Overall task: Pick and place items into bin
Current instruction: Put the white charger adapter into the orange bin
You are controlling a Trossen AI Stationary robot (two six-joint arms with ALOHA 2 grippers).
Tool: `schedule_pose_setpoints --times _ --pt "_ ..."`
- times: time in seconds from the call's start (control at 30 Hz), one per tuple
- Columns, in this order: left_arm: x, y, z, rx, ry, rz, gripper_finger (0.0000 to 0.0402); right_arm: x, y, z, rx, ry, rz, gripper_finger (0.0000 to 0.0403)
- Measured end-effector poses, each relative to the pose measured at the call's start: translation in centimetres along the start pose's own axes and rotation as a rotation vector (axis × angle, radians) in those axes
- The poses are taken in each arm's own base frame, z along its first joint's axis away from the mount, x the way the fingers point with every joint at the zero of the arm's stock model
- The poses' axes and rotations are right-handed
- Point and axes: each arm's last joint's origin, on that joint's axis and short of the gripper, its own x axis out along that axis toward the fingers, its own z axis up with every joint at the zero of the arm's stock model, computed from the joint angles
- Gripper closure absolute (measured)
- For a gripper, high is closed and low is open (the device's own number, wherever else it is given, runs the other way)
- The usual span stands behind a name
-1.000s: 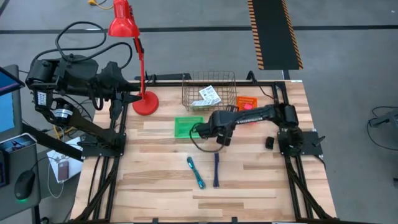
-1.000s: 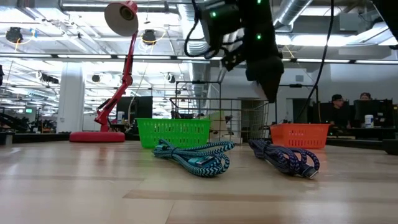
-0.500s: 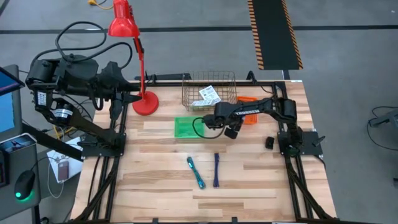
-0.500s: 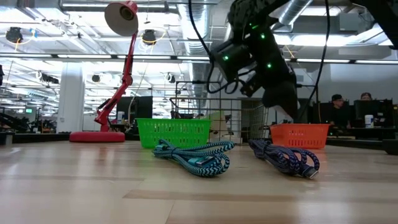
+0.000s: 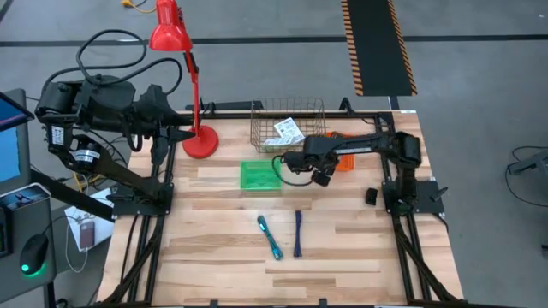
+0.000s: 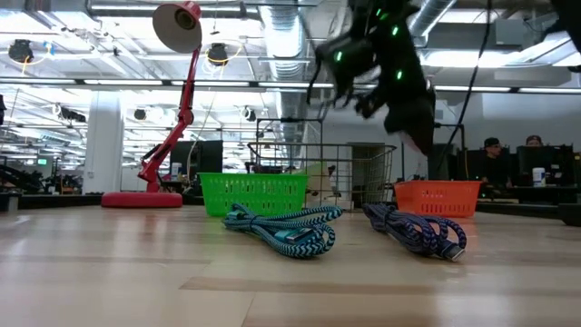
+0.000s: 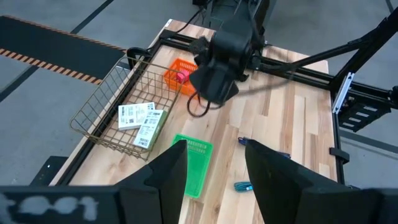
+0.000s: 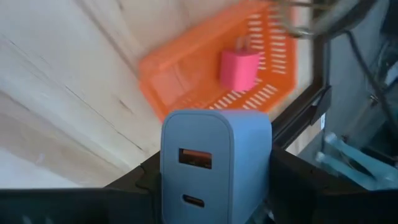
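My right gripper [image 5: 320, 176] is shut on a pale blue-grey block [image 8: 214, 163] with two ports on its face. It hovers just short of the orange basket [image 8: 186, 74], where a pink block [image 8: 239, 68] lies. A teal braided cable [image 5: 270, 237] and a dark blue one [image 5: 297, 233] lie on the near half of the table. White printed packets [image 5: 288, 130] lie in the wire basket [image 5: 257, 128]. My left gripper [image 7: 214, 168] is open, raised above the table's left edge. My right gripper pinches the block's two side faces [image 8: 168, 168] between its two fingers, one dark finger [image 8: 140, 186] on each side. The fingers slant downward. The block's port face is turned to the wrist camera, and it is lifted clear of the table.
A green basket [image 5: 259, 175] sits left of my right gripper. A red desk lamp [image 5: 199, 141] stands at the far left with its head over the far edge. The right arm's base [image 5: 402, 192] stands at the right edge.
My right gripper has carried the blue-grey block from above the table's middle toward the far right, closer to the orange basket, rolling a little as it went. The block stays clear of the table. The cables have not moved.
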Motion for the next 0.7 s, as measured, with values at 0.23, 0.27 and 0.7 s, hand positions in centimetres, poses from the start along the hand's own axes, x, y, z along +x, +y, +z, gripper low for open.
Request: schedule_pose_setpoints --times 0.23,0.27,0.7 --pt "0.0 0.0 0.0 0.0 0.0 0.0 0.025 -2.6 -4.1 -2.6 0.054 -0.12 0.056 0.0219" --pt "0.0 0.0 0.0 0.0 0.0 0.0 0.025 -2.6 -4.6 -2.8 0.059 -0.127 0.06 0.0219" --pt "0.0 0.0 0.0 -0.001 0.0 0.0 0.025 3.0 -6.5 -3.5 0.027 -0.039 0.121 0.0215"
